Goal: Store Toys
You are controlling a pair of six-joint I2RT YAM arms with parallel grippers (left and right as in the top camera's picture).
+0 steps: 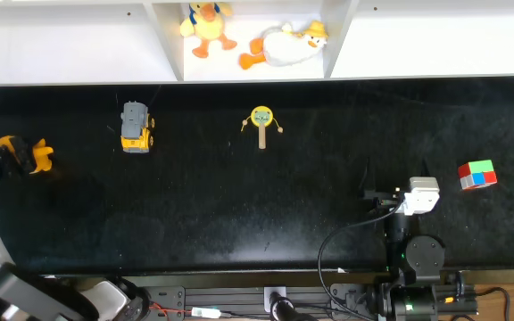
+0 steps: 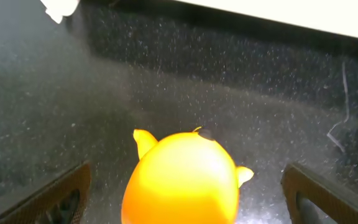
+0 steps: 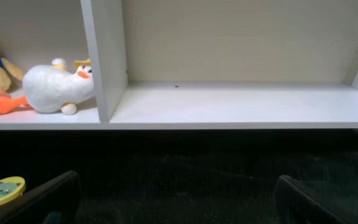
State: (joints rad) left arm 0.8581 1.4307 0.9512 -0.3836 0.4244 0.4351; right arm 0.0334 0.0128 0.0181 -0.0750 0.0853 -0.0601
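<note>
I am holding my left tool [image 2: 188,190] wide open and empty, the orange toy [image 2: 182,174] sitting straight between its jaws.

A robotics laboratory test station is indicated by a black-covered table [image 1: 239,214], a white compartmented shelf [image 1: 70,49] mounted behind it, and exposed cables [image 1: 328,241] routed around an arm base [image 1: 422,256].

The orange toy [image 2: 182,177] looks like smooth, glossy plastic with a soft sheen. The black table cover [image 1: 239,205] is smooth and slightly shiny. 2 toys are plush fabric, the yellow duck [image 1: 207,25] and the white duck [image 1: 284,45]; the shelf [image 3: 229,102] is smooth, matt white board
</note>
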